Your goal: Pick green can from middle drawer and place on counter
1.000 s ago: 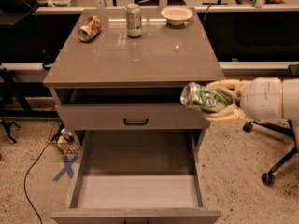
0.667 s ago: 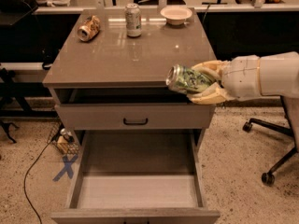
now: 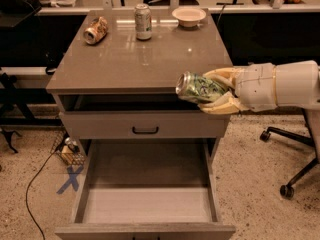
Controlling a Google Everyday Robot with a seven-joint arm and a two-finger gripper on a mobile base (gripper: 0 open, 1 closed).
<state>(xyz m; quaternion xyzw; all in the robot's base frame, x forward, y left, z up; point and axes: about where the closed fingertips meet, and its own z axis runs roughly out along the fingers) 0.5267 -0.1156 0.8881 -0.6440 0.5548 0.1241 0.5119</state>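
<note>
My gripper [image 3: 217, 90] comes in from the right and is shut on the green can [image 3: 197, 88], a small can with a mottled green-and-white label. The can lies on its side in the fingers, its silver end pointing left. It hangs in front of the counter's [image 3: 135, 54] right front edge, above the upper drawer front. The middle drawer [image 3: 146, 204] is pulled fully out below, with a pale bare floor.
On the counter stand a taller silver-white can [image 3: 143, 21], a dented orange-tan can [image 3: 95, 30] lying at the back left, and a pale bowl [image 3: 188, 16] at the back right. An office chair base [image 3: 295, 159] is at the right. A blue X marks the floor [image 3: 70, 178].
My gripper has carried the green can up and to the left, from beside the cabinet's right side to the counter's front right edge.
</note>
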